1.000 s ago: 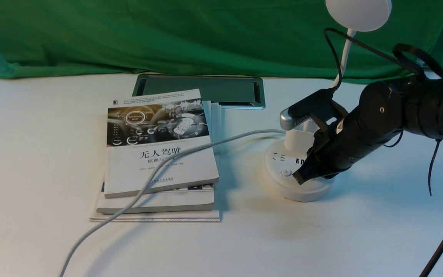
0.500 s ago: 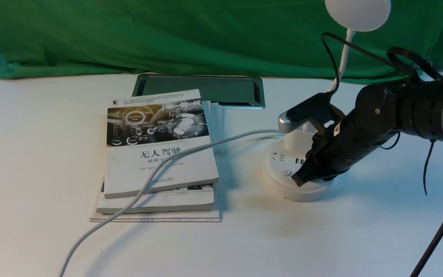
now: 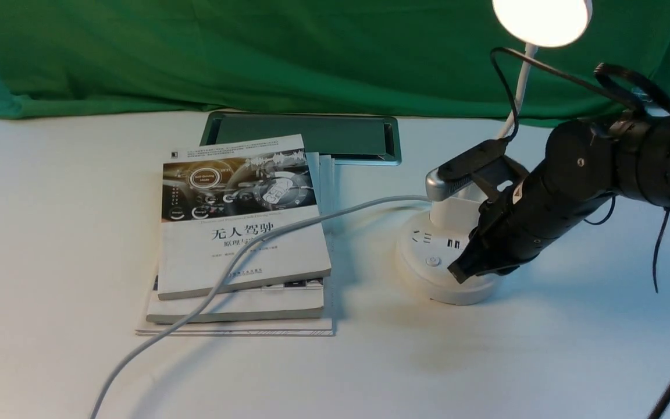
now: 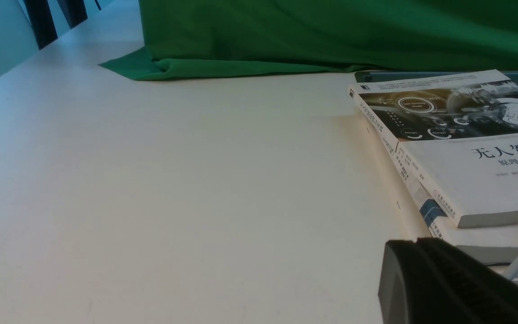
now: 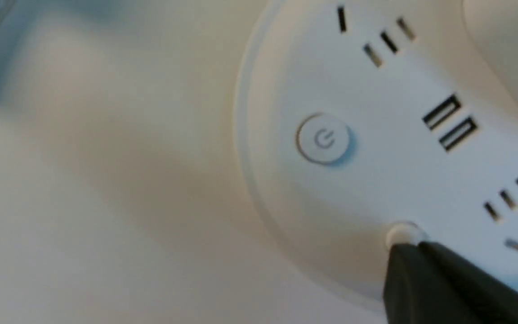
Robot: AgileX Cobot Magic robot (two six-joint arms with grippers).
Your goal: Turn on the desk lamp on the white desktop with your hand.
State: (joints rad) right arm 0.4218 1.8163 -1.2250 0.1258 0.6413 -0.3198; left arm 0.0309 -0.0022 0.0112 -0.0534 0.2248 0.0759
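Observation:
The desk lamp stands at the right of the white desktop (image 3: 50,233), and its round head (image 3: 541,20) glows. A thin neck runs down to the cup holder and the puck base (image 3: 428,279). My right gripper (image 3: 456,272), the hand, is shut, with its tip resting on the base's front rim. In the right wrist view the shut tip (image 5: 405,252) sits against a small round button (image 5: 402,233). The power-symbol button (image 5: 324,138) lies apart from it on the base (image 5: 376,171). My left gripper (image 4: 414,245) shows only in its wrist view, shut and empty, low over the desktop (image 4: 173,180).
A stack of books (image 3: 242,233) lies left of the lamp base, with a grey cable (image 3: 195,308) draped over it toward the front edge. A dark green tray sits behind the books. Green cloth (image 3: 253,52) covers the back.
The lamp head has lit up. My right gripper's tip shifted slightly right on the base, and the arm pulled back a little.

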